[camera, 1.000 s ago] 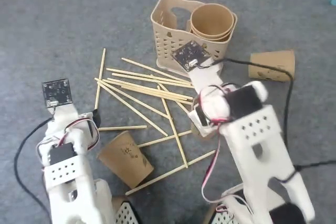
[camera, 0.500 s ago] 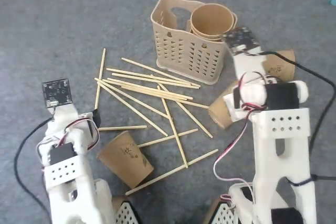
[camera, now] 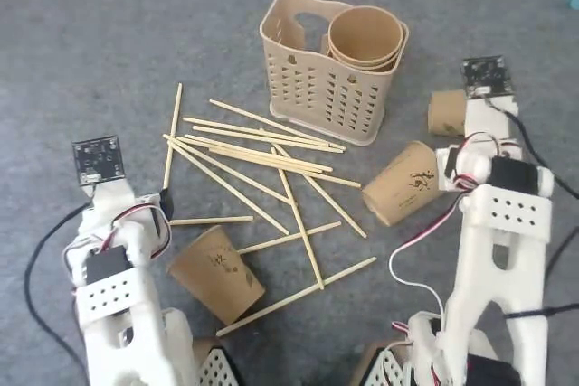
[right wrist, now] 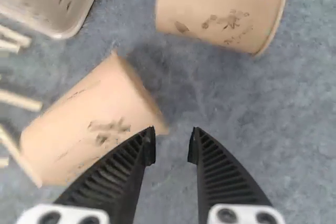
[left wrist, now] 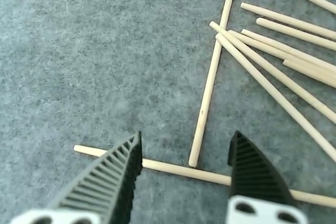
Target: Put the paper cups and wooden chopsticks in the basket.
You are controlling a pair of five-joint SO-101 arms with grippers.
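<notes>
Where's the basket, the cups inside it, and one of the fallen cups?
basket (camera: pixel 321 101), high view, holed front wall.
cups inside it (camera: pixel 365 33), high view, inside of the top cup.
one fallen cup (camera: pixel 215 275), high view, its side wall.

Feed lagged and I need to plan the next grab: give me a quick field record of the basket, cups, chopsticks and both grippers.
basket: upright, far side of the carpet
stacked cups: inside the basket
near cup: on its side, beside the left arm
middle cup: on its side, next to the right gripper
far cup: on its side, right of the basket
chopsticks: loose, criss-crossed in front of the basket
left gripper: open, empty, above a chopstick
right gripper: narrowly open, empty
</notes>
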